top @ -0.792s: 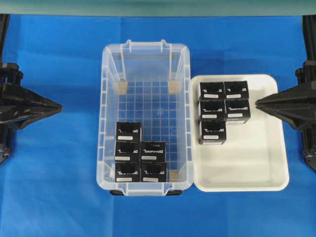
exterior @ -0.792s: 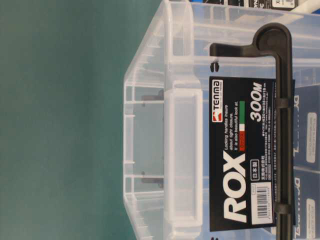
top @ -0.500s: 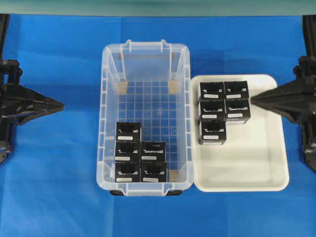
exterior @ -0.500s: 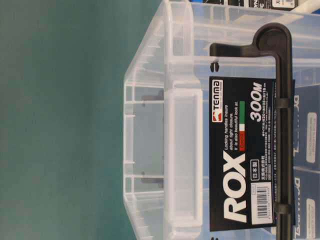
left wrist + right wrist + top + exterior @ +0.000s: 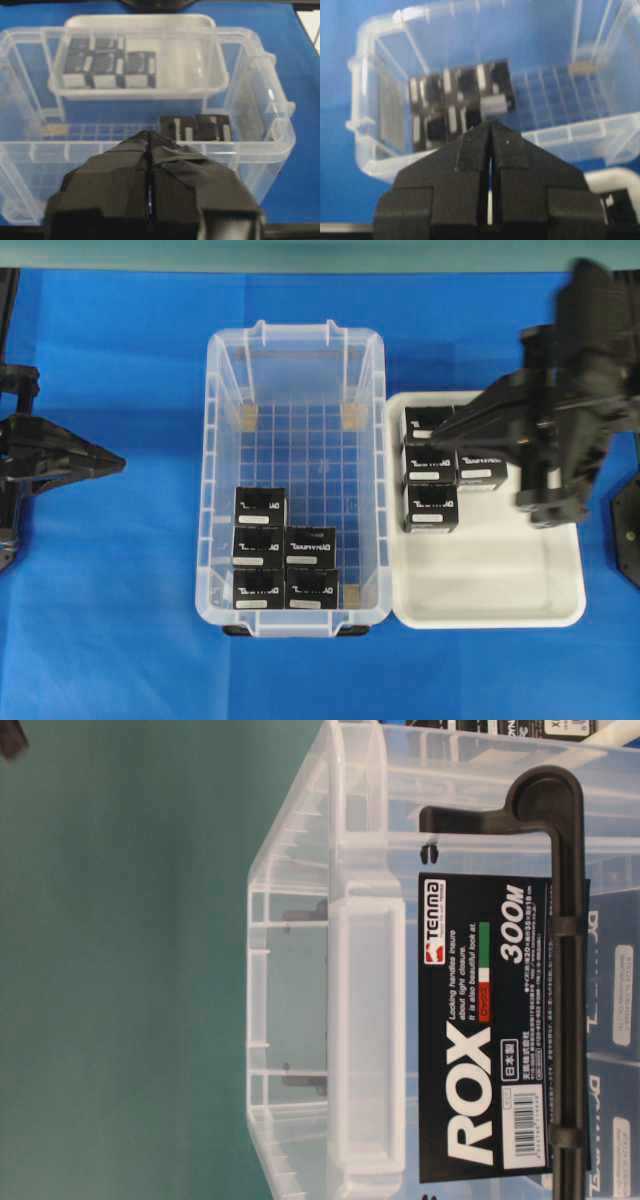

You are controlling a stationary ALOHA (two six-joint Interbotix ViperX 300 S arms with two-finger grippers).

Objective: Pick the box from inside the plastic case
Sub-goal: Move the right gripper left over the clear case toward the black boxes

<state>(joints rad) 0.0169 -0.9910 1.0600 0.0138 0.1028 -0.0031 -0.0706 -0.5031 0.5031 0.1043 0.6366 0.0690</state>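
The plastic case point(image 5: 297, 475) lies with its long axis running top to bottom in the overhead view, five boxes point(image 5: 260, 506) clustered upright at its near end. My right gripper point(image 5: 436, 432), jaws pressed together and empty, hangs over the white tray point(image 5: 490, 580); my left gripper point(image 5: 118, 462) is also closed, well left of the case.

arms: matte black | jaws: black, wedge-shaped (tape-wrapped) | cables: not discernible

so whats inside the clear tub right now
Five black boxes sit at the near end of the clear tub, on its grid floor; the far end holds none. No claw is inside. Whether anything lies under the boxes cannot be seen.
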